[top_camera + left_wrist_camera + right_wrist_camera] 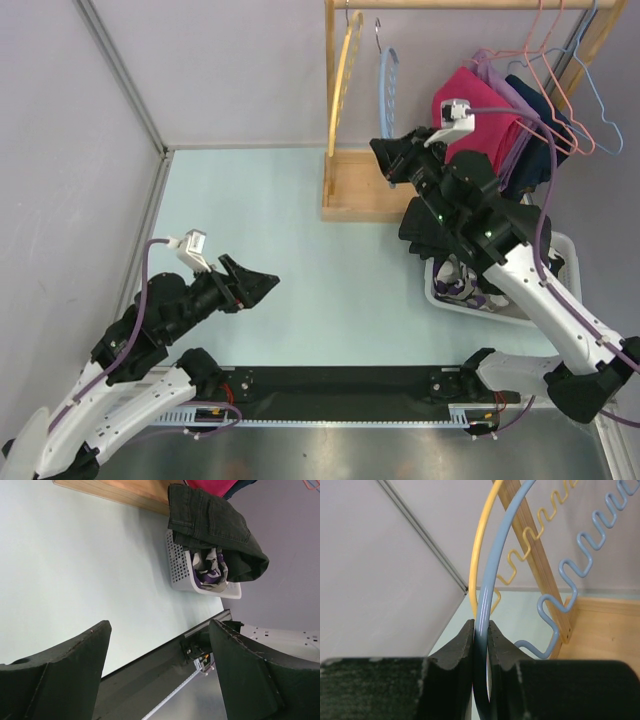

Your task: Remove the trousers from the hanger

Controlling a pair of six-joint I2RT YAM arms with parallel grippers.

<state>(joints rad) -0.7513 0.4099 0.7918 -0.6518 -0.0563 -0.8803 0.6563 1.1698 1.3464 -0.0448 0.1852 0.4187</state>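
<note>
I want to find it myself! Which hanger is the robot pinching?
Look at the wooden clothes rack at the back of the table. Near its left post hang two empty wavy hangers; the right gripper pinches the light blue hanger, not the yellow hanger beside it.

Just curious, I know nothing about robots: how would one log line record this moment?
right gripper: shut on blue hanger | left gripper: open, empty | trousers: draped on basket

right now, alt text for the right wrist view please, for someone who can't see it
The right claw is shut on a light blue wire hanger, pinching its rim between both black fingers. A yellow hanger hangs just behind it, and the wooden rack stands to the right.
</note>
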